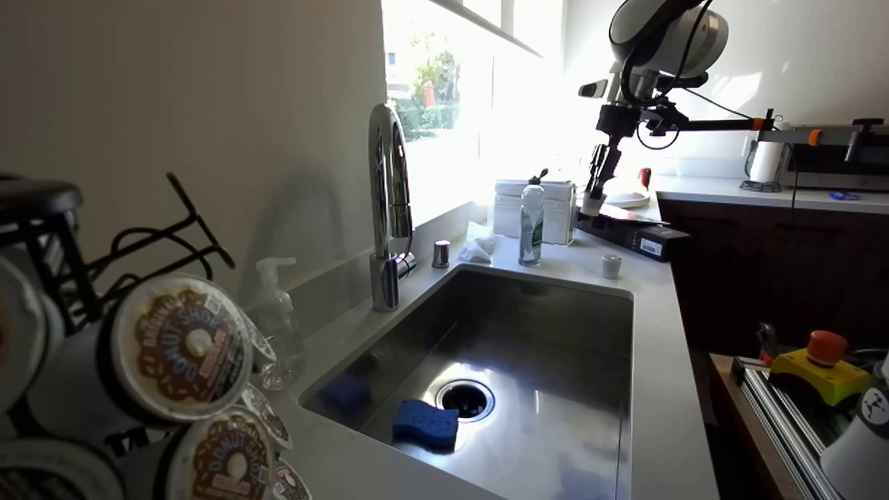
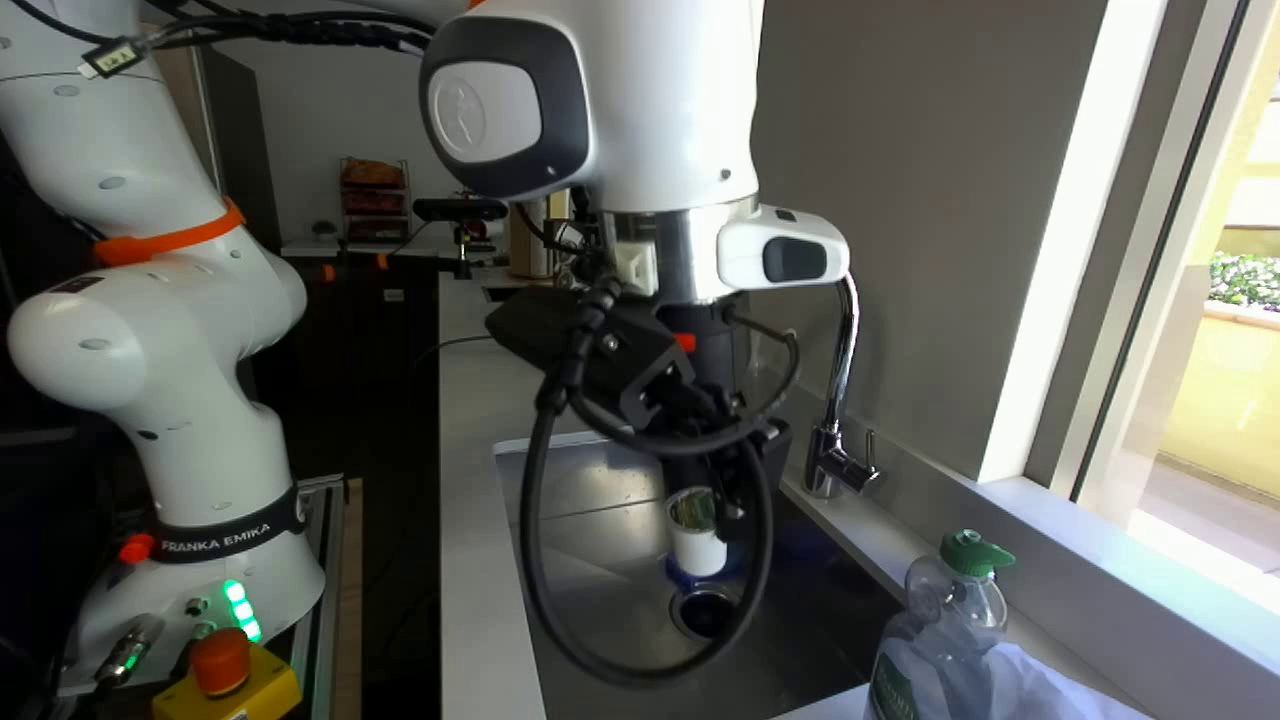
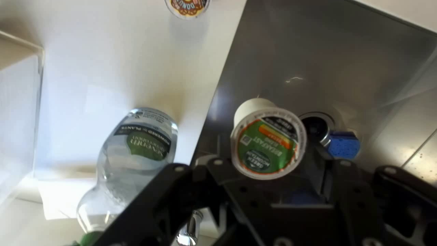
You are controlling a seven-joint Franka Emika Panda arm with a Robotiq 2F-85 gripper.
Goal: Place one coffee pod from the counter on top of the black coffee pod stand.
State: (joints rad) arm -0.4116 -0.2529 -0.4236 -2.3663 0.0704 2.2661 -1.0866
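My gripper (image 1: 597, 182) is shut on a white coffee pod (image 1: 593, 204) with a green lid, held in the air. In the wrist view the gripper (image 3: 273, 155) has its dark fingers on either side of the pod (image 3: 264, 147), with the lid facing the camera. The held pod (image 2: 699, 553) also shows in an exterior view, where the fingers are largely hidden by cables. Another coffee pod (image 1: 611, 267) sits on the counter beyond the sink; its brown donut lid (image 3: 188, 5) shows in the wrist view. The black coffee pod stand (image 1: 42, 200) is in the near left foreground, carrying several donut-lid pods.
A steel sink (image 1: 555, 389) with a blue sponge (image 1: 425, 423) lies between gripper and stand. A tall faucet (image 1: 384, 208) and a clear soap dispenser (image 1: 279, 326) stand along the wall. A dish soap bottle (image 1: 532, 222) and a black box (image 1: 649, 239) are near the gripper.
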